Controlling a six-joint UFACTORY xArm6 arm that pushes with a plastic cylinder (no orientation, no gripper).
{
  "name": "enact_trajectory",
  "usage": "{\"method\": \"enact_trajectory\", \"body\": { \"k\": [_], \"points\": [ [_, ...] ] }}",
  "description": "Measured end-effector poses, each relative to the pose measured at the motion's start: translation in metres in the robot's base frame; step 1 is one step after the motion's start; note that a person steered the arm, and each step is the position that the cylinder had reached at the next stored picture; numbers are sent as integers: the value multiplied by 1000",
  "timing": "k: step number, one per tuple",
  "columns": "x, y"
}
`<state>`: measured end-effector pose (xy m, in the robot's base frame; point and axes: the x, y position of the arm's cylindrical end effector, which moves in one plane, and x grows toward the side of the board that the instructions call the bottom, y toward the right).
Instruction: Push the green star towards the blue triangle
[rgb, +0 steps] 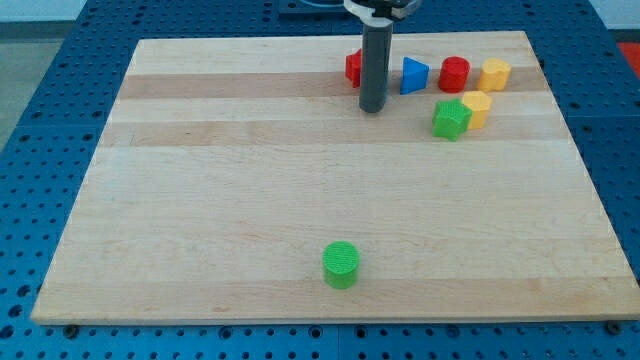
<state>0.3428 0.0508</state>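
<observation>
2 red blocks (454, 74), 2 yellow blocks (494, 73), 2 green blocks (342, 264), 1 blue triangle (414, 75)

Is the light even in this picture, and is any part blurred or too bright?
Camera view: light is soft and even on the pale wooden board, with no glare; the green cylinder block throws only a faint shadow; my tip and the blue triangle block look sharp.

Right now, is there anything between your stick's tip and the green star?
No. In the camera view, only bare wood lies between my tip and the green star. The blue triangle sits above that stretch.
</observation>
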Motion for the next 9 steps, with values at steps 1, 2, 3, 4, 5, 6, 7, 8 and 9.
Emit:
{"method": "enact_trajectory", "body": {
  "k": [1, 2, 3, 4, 5, 6, 7, 8, 9],
  "points": [
    [27, 9],
    [77, 43],
    [128, 91],
    [127, 153],
    [88, 166],
    [90, 143],
    [79, 115],
    [67, 91],
    [44, 69]
  ]
}}
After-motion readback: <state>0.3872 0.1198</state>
